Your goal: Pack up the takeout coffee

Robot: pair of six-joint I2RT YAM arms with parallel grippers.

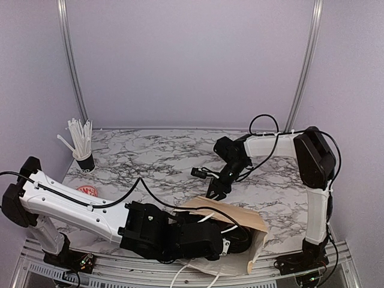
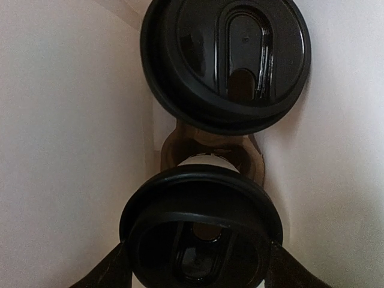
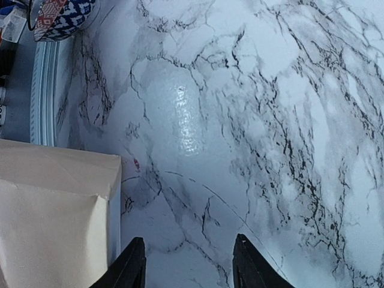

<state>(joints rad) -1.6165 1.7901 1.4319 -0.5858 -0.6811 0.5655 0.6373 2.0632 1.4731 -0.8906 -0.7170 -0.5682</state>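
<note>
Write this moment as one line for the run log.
left pincer: inside bag, closed on near cup | far cup: in carrier, lid on | right pincer: open, empty, above table beside bag

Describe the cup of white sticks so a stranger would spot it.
On the marble table, look to the far left corner. A dark cup stands there, alone in bristling with white sticks, unlike the low red-patterned bowl nearer.

The whole marble table [image 1: 168, 156] is taken in from high above its near edge. The paper bag [image 2: 60, 150] is looked into from the left wrist, the near cup [image 2: 201, 234] at the bottom of the frame. The tabletop is seen close and steeply from the right wrist, the bag's edge shared with the overhead view.
</note>
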